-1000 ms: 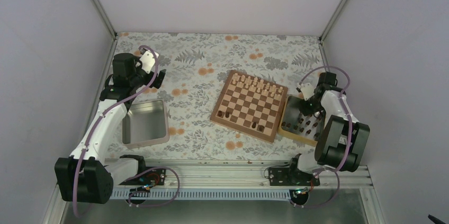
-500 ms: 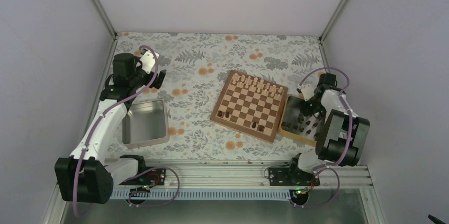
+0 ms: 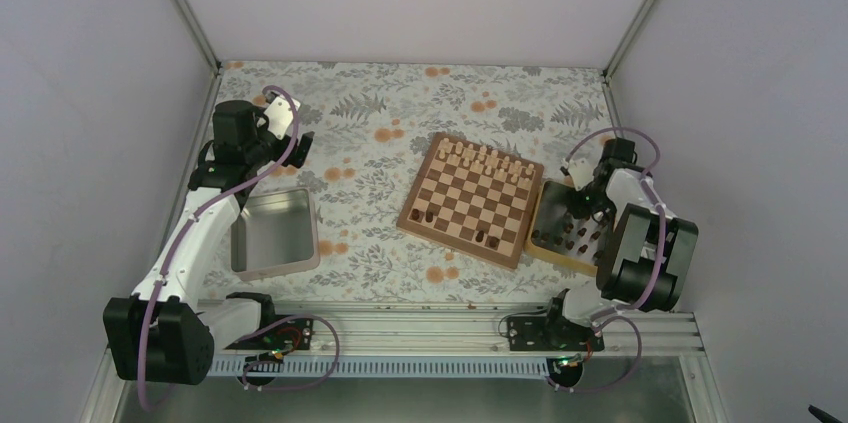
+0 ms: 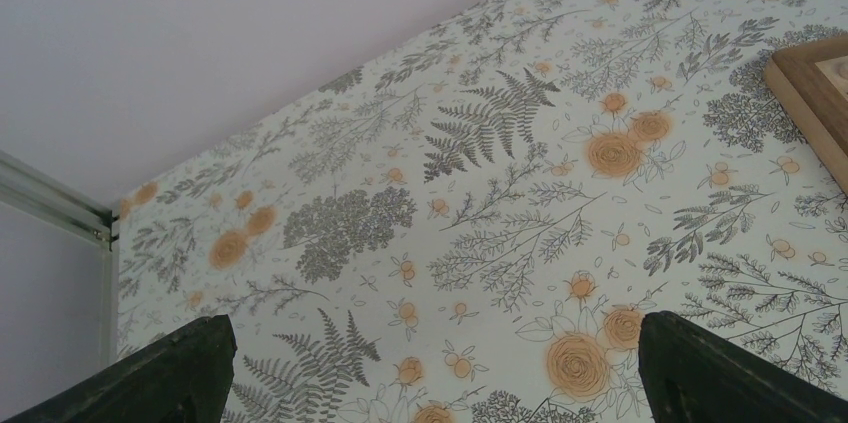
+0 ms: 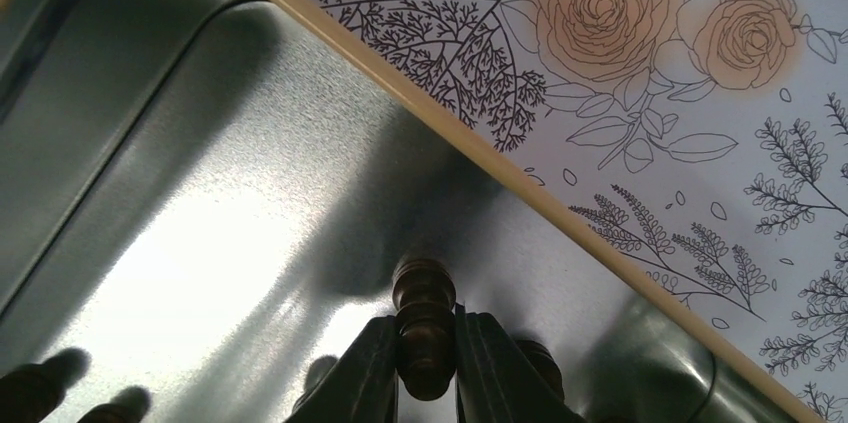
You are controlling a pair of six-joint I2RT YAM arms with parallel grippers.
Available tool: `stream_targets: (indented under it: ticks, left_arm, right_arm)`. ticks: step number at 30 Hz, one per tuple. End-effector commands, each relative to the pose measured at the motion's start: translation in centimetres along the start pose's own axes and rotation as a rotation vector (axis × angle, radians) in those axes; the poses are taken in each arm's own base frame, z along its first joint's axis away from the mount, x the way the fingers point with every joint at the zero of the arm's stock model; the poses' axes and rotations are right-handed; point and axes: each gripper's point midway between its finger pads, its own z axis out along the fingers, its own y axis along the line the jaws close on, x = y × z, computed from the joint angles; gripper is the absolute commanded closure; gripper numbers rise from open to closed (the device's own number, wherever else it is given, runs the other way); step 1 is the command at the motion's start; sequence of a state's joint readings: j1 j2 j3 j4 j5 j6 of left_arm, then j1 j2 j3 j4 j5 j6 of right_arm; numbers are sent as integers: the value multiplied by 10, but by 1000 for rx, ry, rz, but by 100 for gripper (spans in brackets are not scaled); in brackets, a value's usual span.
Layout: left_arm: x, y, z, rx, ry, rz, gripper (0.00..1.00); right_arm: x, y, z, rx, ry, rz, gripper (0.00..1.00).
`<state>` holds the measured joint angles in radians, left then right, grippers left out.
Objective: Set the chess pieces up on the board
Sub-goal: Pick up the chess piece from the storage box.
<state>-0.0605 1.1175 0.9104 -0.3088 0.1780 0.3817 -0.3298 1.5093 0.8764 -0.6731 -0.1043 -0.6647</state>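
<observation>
Floral-print table (image 3: 380, 103) inside grey walls. Board (image 3: 470, 198) sits right of the table's middle, turned a little off square. Pale cream pieces (image 3: 480, 158) fill its far rows, and a few dark chess pieces (image 3: 483, 238) stand along its near row. Tray (image 3: 548, 243) with a pale rim and shiny grey floor lies just beside the board's right edge, near the table's right edge, with more dark pieces in it. Right end effector (image 5: 425, 343) is down inside the tray, jaws nearly together, pinching one upright dark chess piece (image 5: 424, 293) by its stem; the base sticks out past the fingertips. Left end effector (image 4: 440, 353) hovers toward the table's far-left corner, jaws spread wide with nothing between them, bare floral print below. Grey tin (image 3: 275, 233) lies by the table's left edge, beside the left arm.
</observation>
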Motion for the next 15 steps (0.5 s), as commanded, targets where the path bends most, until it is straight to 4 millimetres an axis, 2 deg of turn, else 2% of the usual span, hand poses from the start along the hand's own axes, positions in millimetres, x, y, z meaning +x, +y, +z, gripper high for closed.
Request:
stream_targets:
  ticks: [1, 11, 15]
  left_arm:
    - [-3, -2, -2, 11, -20, 1, 0]
    - [-2, -2, -2, 12, -20, 1, 0]
    - [-3, -2, -2, 12, -22, 2, 0]
  right_arm:
    - [-14, -4, -18, 6, -65, -13, 86]
    - [-19, -4, -46, 18, -82, -32, 88]
    - [-33, 6, -72, -18, -141, -49, 88]
